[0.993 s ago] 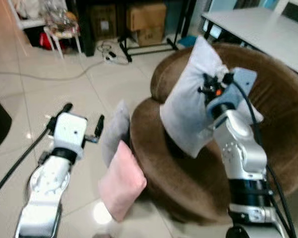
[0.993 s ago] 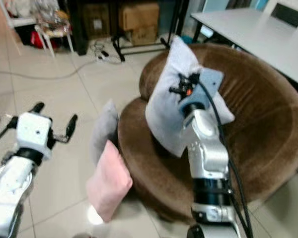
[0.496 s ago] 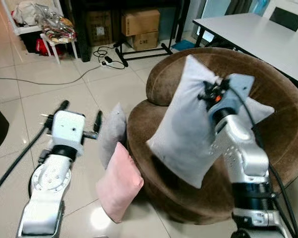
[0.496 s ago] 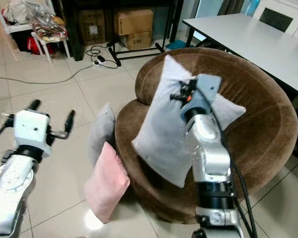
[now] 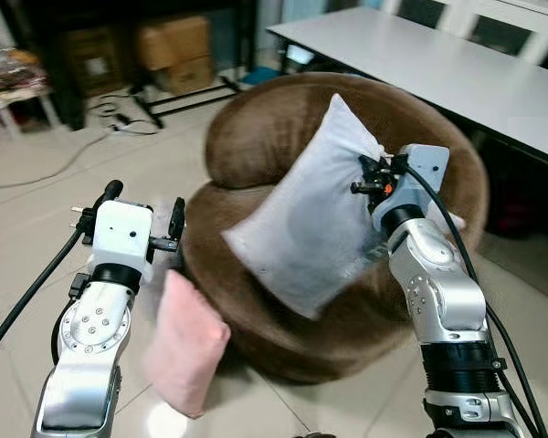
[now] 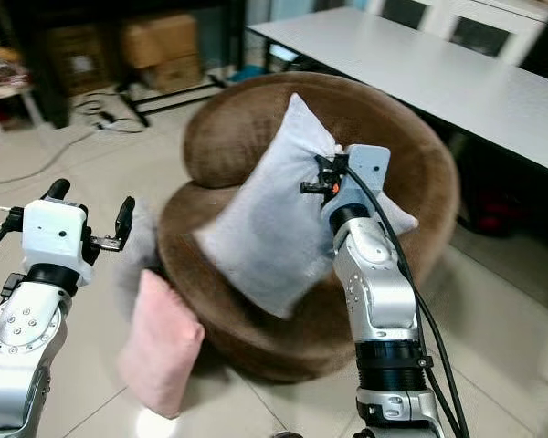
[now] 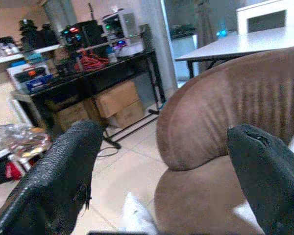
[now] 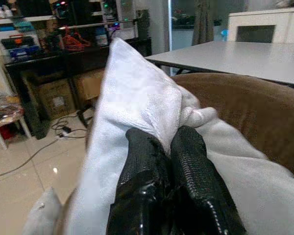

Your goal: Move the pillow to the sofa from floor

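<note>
A pale grey pillow (image 5: 301,228) hangs tilted over the seat of the round brown sofa (image 5: 265,119). My right gripper (image 5: 370,178) is shut on its upper corner; in the right wrist view the two black fingers (image 8: 186,161) pinch the bunched fabric of the pillow (image 8: 132,93). My left gripper (image 5: 143,205) is raised to the left of the sofa, open and holding nothing; its wrist view looks across at the sofa's back (image 7: 220,112). A pink pillow (image 5: 184,342) leans on the floor against the sofa's front. A second grey pillow (image 6: 139,251) stands blurred behind it.
Another part of the held pillow (image 6: 397,214) shows behind my right arm. A white table (image 5: 457,64) stands close behind the sofa on the right. Cardboard boxes (image 5: 173,41) and cables (image 5: 119,123) lie by a black desk at the back left. Tiled floor (image 5: 36,210) spreads to the left.
The whole picture has shifted left as the camera turned right. My right gripper keeps hold of the grey pillow, whose lower corner has swung out over the seat. The left gripper stays open.
</note>
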